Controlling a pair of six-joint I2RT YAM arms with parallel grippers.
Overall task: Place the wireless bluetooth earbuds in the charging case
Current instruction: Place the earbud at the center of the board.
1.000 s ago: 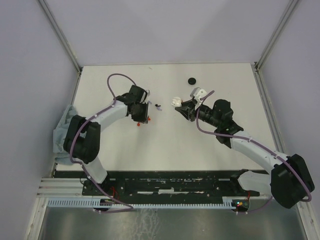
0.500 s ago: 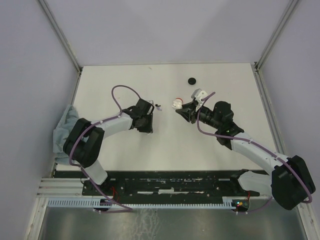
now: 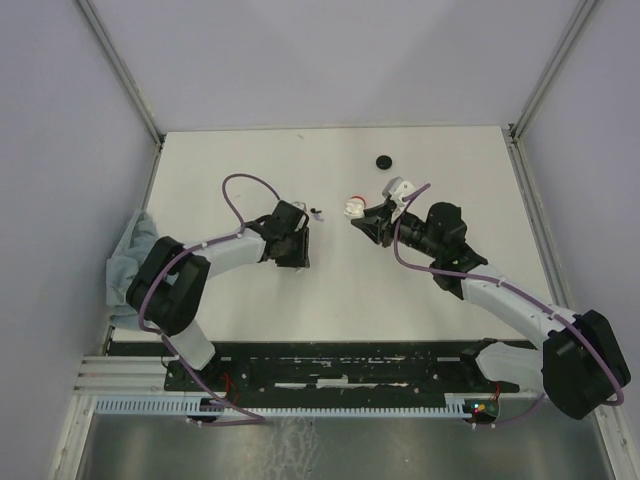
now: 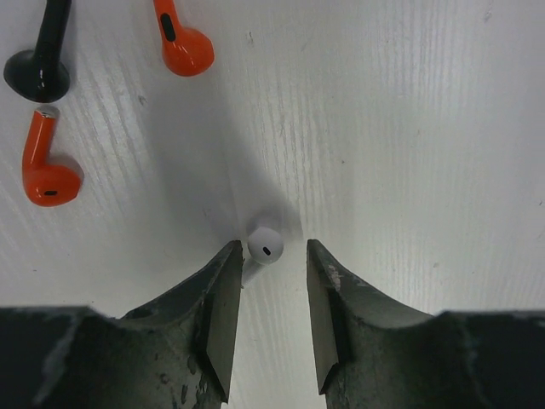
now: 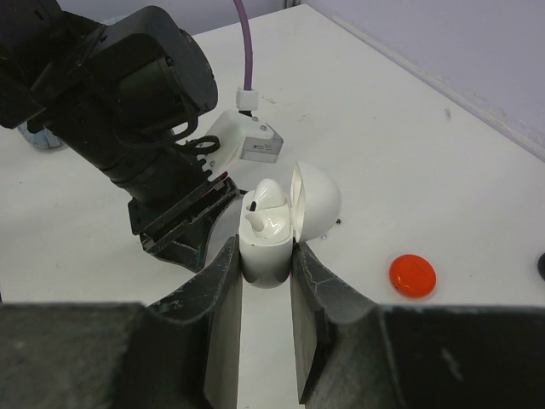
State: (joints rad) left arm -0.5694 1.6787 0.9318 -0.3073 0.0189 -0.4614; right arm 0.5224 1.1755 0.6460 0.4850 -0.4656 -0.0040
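Left arm down over the loose earbud, case held ready

Top view: the left gripper now sits lower on the table than a second ago, while the right gripper has not moved. Left wrist: its fingers stand apart on both sides of the white earbud. Right wrist: the right gripper clamps the open charging case, with a seated earbud inside.

bright, even light; soft shadows below the jaws, whose near edges blur.

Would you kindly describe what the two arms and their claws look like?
The left arm and right arm have white links with bulky black joints; a purple cable loops along each. The left claw and right claw have dark, scuffed, wedge-shaped fingers.
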